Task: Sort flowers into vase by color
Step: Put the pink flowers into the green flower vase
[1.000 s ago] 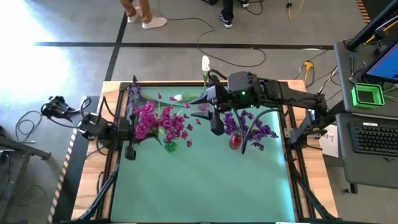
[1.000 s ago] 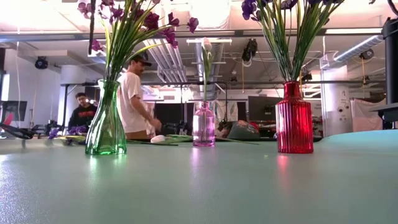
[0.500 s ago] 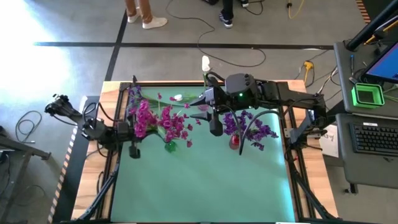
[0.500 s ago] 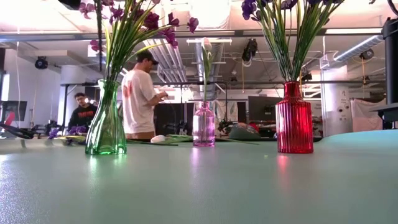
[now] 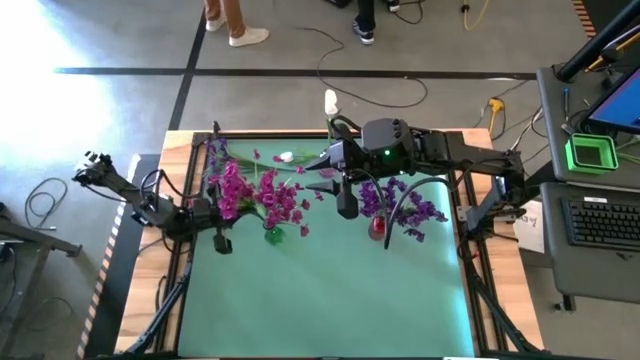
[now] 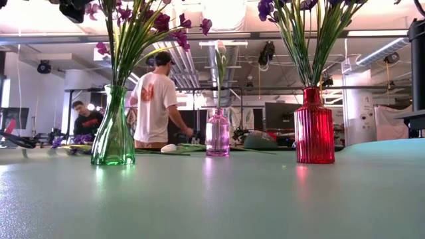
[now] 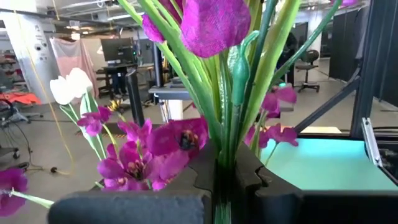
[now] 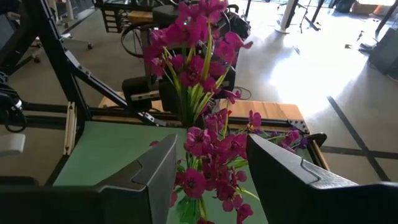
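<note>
In the high view the left gripper (image 5: 222, 243) sits left of centre, just beside the green vase (image 5: 273, 236) that holds the magenta-pink flowers (image 5: 262, 197). The left wrist view shows its two dark fingers (image 7: 205, 171) pressed together on a green stem (image 7: 222, 205), with magenta blooms crowding close around it.

The right gripper (image 5: 346, 206) hangs near the middle of the high view, between the magenta bunch and the purple flowers (image 5: 405, 205), which stand in the red vase (image 5: 378, 228) right of centre. In the right wrist view its fingers (image 8: 152, 174) are spread wide and hold nothing, with the magenta bunch seen through the gap.

In the low view three vases stand on the green tabletop (image 6: 212, 199): the green one at left, a pink vase (image 6: 217, 133) in the middle holding a single white bud (image 6: 220, 47), and the red one at right. A loose white bud (image 5: 286, 156) lies on the tabletop in the upper part of the high view. Two people (image 6: 158, 99) show in the room behind.
</note>
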`<move>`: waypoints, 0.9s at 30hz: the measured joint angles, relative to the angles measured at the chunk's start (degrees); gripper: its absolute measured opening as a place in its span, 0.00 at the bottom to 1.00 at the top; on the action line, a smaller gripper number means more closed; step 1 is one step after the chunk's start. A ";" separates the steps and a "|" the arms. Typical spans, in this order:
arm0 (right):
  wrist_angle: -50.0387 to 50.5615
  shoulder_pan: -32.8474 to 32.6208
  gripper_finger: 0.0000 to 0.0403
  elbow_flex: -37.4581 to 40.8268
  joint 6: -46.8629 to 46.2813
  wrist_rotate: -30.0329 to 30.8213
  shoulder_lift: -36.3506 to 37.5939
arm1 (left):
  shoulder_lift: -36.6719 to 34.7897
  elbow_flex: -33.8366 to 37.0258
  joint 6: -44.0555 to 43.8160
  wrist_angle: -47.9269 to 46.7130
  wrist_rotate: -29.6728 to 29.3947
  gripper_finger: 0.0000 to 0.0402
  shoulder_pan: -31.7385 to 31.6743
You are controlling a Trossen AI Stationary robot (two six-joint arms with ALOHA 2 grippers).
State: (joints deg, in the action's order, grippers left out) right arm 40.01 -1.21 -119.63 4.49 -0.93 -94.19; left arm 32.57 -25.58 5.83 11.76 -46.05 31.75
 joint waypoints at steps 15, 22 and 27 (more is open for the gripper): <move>-0.09 -0.01 0.46 0.31 0.00 0.02 0.00 | 0.96 3.65 -5.06 0.33 -2.98 0.00 0.00; -0.46 -0.01 0.45 0.90 0.00 0.03 0.00 | 2.36 4.62 -5.60 0.27 -2.95 0.00 -0.01; -1.46 -0.01 0.46 1.31 -0.06 0.04 0.00 | 3.03 4.92 -6.69 0.27 -2.96 0.00 -0.01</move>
State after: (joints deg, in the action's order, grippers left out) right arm 38.55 -1.23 -118.33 4.43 -0.89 -94.19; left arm 35.60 -20.67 -0.85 12.04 -49.01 31.74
